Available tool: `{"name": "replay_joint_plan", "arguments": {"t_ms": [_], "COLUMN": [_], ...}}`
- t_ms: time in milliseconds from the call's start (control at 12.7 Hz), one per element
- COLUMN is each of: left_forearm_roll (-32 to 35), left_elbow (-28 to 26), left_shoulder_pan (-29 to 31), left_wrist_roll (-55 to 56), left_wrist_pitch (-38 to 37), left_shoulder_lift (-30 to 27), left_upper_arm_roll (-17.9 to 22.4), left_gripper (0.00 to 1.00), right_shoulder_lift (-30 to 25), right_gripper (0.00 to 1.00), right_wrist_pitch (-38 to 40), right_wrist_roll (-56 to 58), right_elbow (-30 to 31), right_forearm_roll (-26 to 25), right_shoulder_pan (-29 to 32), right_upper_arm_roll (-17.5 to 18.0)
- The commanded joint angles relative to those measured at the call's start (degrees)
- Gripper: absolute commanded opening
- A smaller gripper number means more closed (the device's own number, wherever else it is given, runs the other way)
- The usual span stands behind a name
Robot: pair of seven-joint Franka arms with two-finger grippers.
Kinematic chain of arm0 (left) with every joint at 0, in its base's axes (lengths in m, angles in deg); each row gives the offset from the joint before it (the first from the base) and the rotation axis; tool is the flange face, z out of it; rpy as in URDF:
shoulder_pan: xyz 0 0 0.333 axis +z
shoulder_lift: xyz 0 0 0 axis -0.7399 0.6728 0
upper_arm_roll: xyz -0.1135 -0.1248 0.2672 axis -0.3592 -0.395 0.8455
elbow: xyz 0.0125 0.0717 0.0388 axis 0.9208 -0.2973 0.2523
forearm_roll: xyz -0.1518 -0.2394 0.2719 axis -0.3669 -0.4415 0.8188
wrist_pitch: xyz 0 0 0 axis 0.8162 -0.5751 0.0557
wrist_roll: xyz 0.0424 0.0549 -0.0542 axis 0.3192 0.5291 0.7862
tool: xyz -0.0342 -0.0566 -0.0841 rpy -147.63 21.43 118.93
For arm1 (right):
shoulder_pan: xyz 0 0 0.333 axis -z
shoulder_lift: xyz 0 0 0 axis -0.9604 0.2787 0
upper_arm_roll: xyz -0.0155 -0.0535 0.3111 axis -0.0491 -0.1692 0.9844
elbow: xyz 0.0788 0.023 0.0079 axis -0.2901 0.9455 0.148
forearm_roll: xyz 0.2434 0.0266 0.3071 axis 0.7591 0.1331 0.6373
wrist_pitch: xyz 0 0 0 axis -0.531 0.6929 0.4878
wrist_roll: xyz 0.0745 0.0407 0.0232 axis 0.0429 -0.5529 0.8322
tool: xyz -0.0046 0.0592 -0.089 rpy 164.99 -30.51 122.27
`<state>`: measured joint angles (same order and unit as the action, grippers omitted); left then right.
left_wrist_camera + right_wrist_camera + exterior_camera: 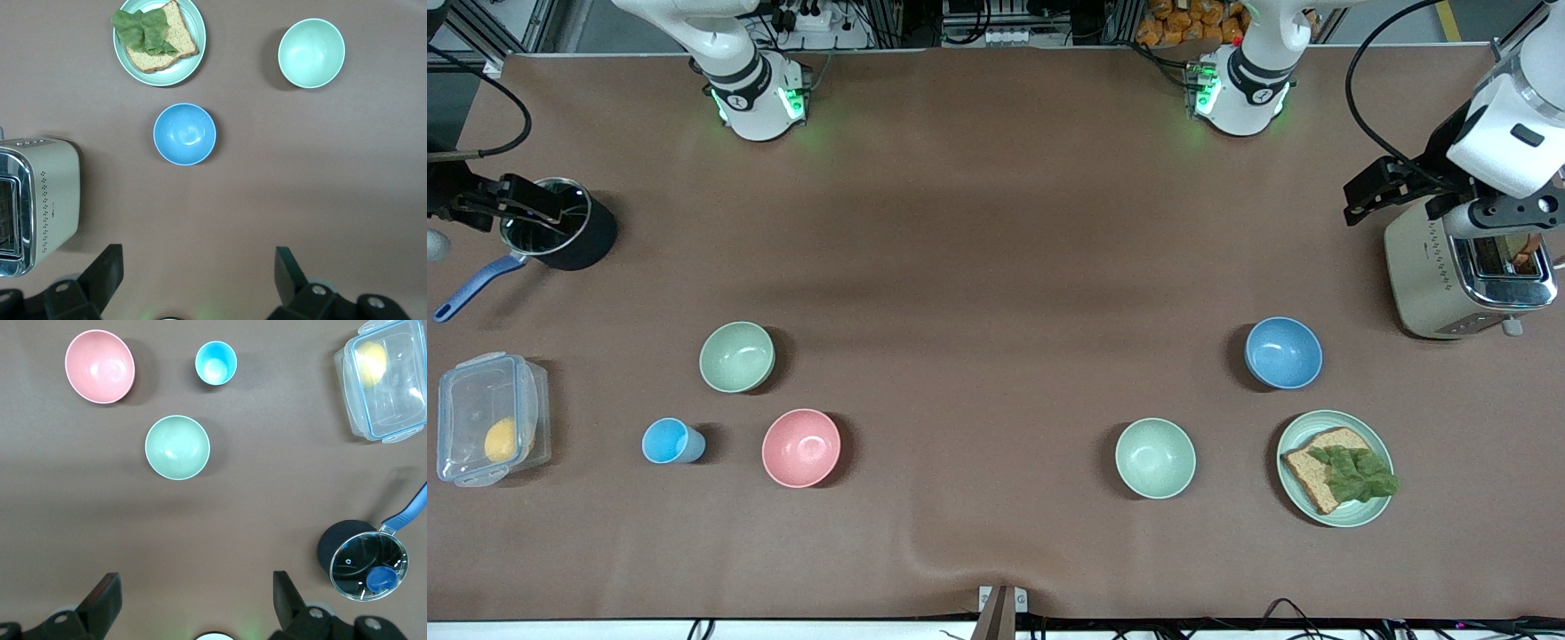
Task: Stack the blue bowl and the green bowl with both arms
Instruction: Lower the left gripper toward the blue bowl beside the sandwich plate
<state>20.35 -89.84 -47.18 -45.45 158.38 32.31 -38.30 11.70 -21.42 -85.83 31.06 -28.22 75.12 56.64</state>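
Note:
The blue bowl [1283, 353] stands upright toward the left arm's end of the table, and shows in the left wrist view [185, 133]. The sage green bowl [736, 356] stands upright toward the right arm's end, and shows in the right wrist view [177, 447]. My left gripper [1359, 199] hangs open and empty in the air beside the toaster [1449, 276]; its jaws stand wide apart [199, 270]. My right gripper [534, 206] is open and empty over the black pot [560, 227]; its jaws stand wide apart too [193, 593].
A paler mint bowl [1155, 458] and a plate [1303, 428] with bread and lettuce lie nearer the front camera than the blue bowl. A pink bowl [801, 447] and a light-blue cup [671, 441] lie nearer than the green bowl. A clear lidded box [489, 418] sits at the table's edge.

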Motion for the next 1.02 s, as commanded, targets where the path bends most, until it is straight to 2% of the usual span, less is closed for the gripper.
{"name": "replay_joint_plan", "arguments": {"t_ms": [0, 315, 630, 788, 945], "left_forearm_roll": [0.8, 4.2, 4.2, 4.7, 5.3], "left_elbow": [0.7, 0.9, -6.6, -15.4, -24.7], "left_shoulder_pan": [0.5, 1.5, 6.7, 7.8, 11.4], "left_wrist_roll": [-1.3, -1.8, -3.8, -3.8, -3.8], "left_wrist_pitch": [-1.8, -2.0, 1.4, 10.5, 23.5], "left_shoulder_lift": [-0.6, 0.0, 4.3, 4.3, 4.6], "left_upper_arm_roll": [-0.3, 0.1, 0.2, 0.3, 0.1], "left_gripper": [1.00, 1.00, 1.00, 1.00, 1.00], "right_shoulder_lift": [-1.0, -0.9, -0.8, -0.5, -0.3], "right_gripper": [1.00, 1.00, 1.00, 1.00, 1.00], "right_wrist_pitch": [0.9, 1.0, 0.9, 0.7, 0.4], "right_wrist_roll": [0.8, 0.8, 0.8, 0.8, 0.8], "right_elbow": [0.1, 0.1, 0.1, 0.0, 0.0], "right_forearm_roll": [-0.6, -0.6, -0.5, -0.4, -0.4], "right_shoulder_pan": [1.8, 2.0, 2.0, 2.0, 2.0], "right_upper_arm_roll": [1.1, 1.2, 1.2, 1.2, 1.2]}}
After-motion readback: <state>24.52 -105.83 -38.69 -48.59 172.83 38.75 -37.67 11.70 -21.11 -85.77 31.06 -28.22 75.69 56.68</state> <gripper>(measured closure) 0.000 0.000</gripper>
